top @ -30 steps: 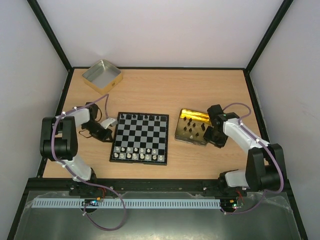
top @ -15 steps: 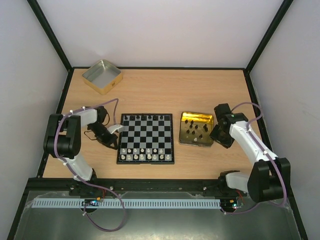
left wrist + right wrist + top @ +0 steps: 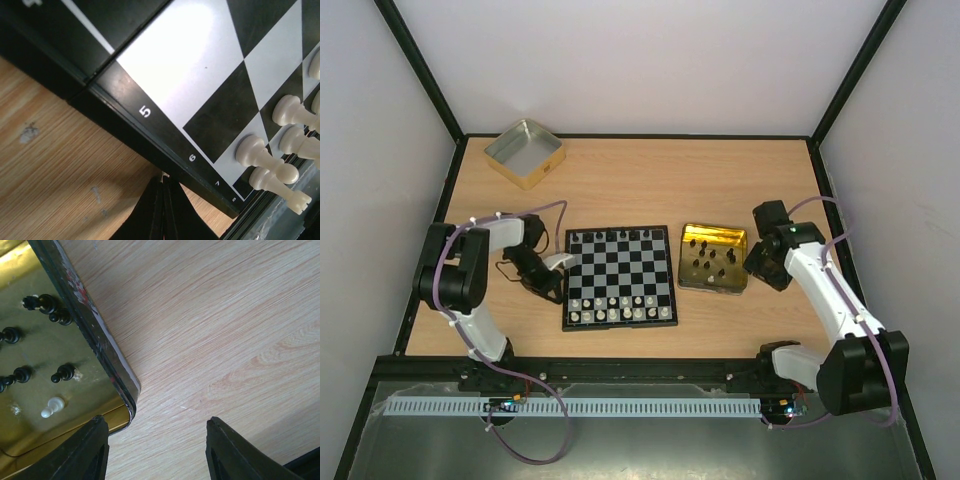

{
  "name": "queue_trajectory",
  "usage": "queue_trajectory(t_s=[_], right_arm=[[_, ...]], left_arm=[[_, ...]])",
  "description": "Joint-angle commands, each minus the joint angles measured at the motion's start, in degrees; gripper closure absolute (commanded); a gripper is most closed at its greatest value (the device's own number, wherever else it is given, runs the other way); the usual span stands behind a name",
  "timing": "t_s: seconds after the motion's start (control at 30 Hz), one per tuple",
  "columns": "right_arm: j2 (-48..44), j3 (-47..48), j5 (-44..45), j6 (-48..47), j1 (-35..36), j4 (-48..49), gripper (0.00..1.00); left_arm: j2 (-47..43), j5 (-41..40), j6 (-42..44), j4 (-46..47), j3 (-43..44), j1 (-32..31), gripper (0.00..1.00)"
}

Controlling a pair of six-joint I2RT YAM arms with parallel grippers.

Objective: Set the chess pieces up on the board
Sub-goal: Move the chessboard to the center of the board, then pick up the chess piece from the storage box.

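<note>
The board [image 3: 620, 276] lies mid-table, with white pieces [image 3: 618, 308] in its near two rows and black chess pieces [image 3: 616, 236] along its far row. More black chess pieces [image 3: 713, 257] stand in the gold tin [image 3: 692, 282] to the right of the board. My left gripper [image 3: 554, 266] is shut with nothing in it, its tips [image 3: 164, 179] against the board's numbered left border [image 3: 150, 120]. My right gripper [image 3: 757, 268] is open and empty just right of the tin. Its jaws [image 3: 156, 426] straddle bare wood beside the tin's corner [image 3: 131, 395]. Black pieces [image 3: 62, 372] and one white piece [image 3: 52, 406] sit inside the tin.
A silver-lined square tin [image 3: 525, 153] stands at the back left corner. White pieces [image 3: 265, 160] crowd the board edge near my left fingers. Black frame posts and white walls bound the table.
The board has slid to the right with my shut left gripper behind it. The gold tin shifted right and squared up. My right gripper has left the tin and opened wider.
</note>
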Motion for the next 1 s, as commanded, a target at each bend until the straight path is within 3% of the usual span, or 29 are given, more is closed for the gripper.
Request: queue_trajectory(t_s=[0.0,0.3,0.57,0.6,0.67,0.77,0.87,0.97], right_arm=[[0.0,2.1,1.7,-2.0,-0.2,-2.2,0.48],[1.3,2.6,-3.1,-5.6,-0.2,0.9,0.46],[6.1,11.3,-6.1,-8.2,-0.1,1.8,0.43],[7.4,12.2,-6.2,-8.8,0.0,1.9,0.43],[9.4,13.3,-5.7,-8.9,1.9,2.8,0.43],[10.5,11.9,-5.2,-7.4,5.3,6.6,0.44],[9.7,8.1,-6.8,-6.1,5.9,10.2,0.44],[8.4,6.0,-5.2,-6.2,6.7,11.5,0.46]], left_arm=[[4.7,-14.1,-2.5,12.4,-1.2,-0.5,0.98],[6.6,-19.4,-5.9,15.4,5.6,2.0,0.98],[1.5,-20.9,-6.0,11.7,6.9,4.9,0.97],[0.6,-21.0,-6.2,10.4,7.9,5.7,0.93],[-1.7,-21.1,-7.1,7.8,10.3,7.3,0.7],[-5.3,-22.5,-7.9,3.8,14.1,7.8,0.47],[-7.4,-24.1,-9.1,-0.3,17.1,7.9,0.32],[-9.6,-23.7,-9.7,-2.5,18.0,7.8,0.23]])
